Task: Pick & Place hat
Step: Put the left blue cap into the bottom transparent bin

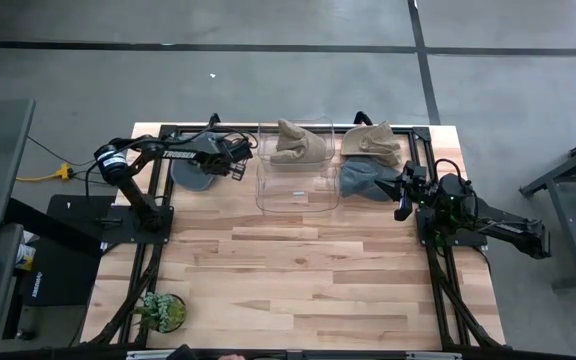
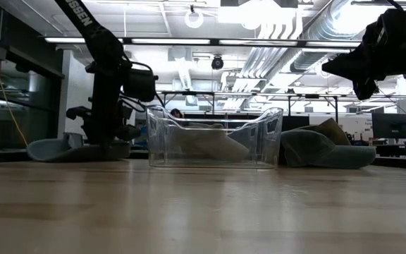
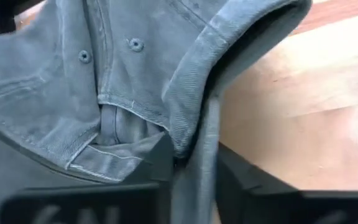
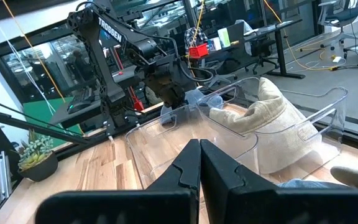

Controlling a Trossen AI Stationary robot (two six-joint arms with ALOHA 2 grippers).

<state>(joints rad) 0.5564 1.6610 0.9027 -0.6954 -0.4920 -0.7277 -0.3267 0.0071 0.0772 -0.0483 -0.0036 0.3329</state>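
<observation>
A blue-grey hat (image 1: 190, 172) lies on the table at the far left, its underside on the wood. My left gripper (image 1: 234, 162) reaches down onto its side nearest the bin and is shut on the cloth (image 3: 194, 180). A clear plastic bin (image 1: 264, 190) stands at the far middle with a beige hat (image 1: 299, 145) inside it. Right of the bin lie another beige hat (image 1: 371, 143) and a grey hat (image 1: 363, 180). My right gripper (image 1: 405, 200) hovers shut beside the grey hat, level, with nothing between its fingers (image 4: 199, 155). My left gripper pinches the blue-grey hat's raised lower edge (image 3: 194, 134) between its two fingers (image 3: 160, 163), a folded-up rim of cloth beside the stitched band. The fingers slant down at it from above. The rest of the hat lies on the table (image 2: 55, 149).
A small potted plant (image 1: 160, 310) stands near the front left corner. The dark frame rails (image 1: 148, 270) run along both table sides. Bare wood (image 1: 298, 280) fills the near half of the table. The bin's walls (image 2: 213, 137) rise between the two arms.
</observation>
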